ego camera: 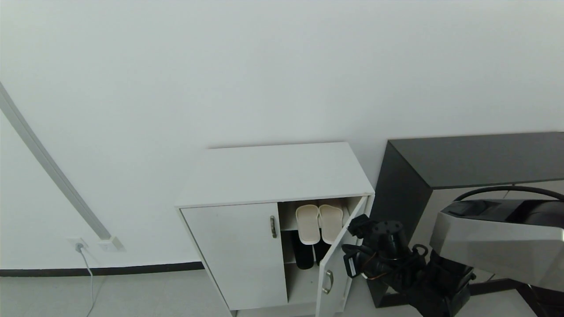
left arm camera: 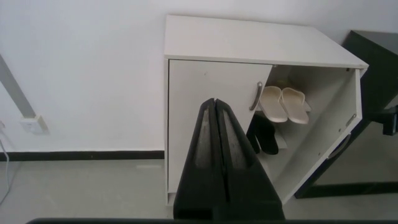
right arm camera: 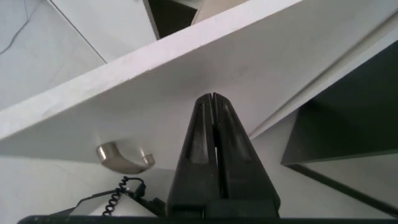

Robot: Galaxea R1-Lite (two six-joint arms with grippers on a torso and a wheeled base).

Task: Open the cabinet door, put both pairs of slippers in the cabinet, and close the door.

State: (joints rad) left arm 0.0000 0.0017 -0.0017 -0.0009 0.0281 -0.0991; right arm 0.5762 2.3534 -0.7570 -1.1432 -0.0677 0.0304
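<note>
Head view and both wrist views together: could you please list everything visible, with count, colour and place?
cabinet: one, white, against the wall.
left door: one, white, shut.
right door: one, white, partly open.
cream slippers: one pair, upper shelf behind the open door.
black slippers: one pair, shelf just below.
table: one, black, right of the cabinet.
wall socket: one, white, low on the wall left of the cabinet, cable plugged in.
left gripper: one, black, jaws shut, facing the left door from farther back.
right gripper: one, black, jaws shut, at the right door's outer face.
</note>
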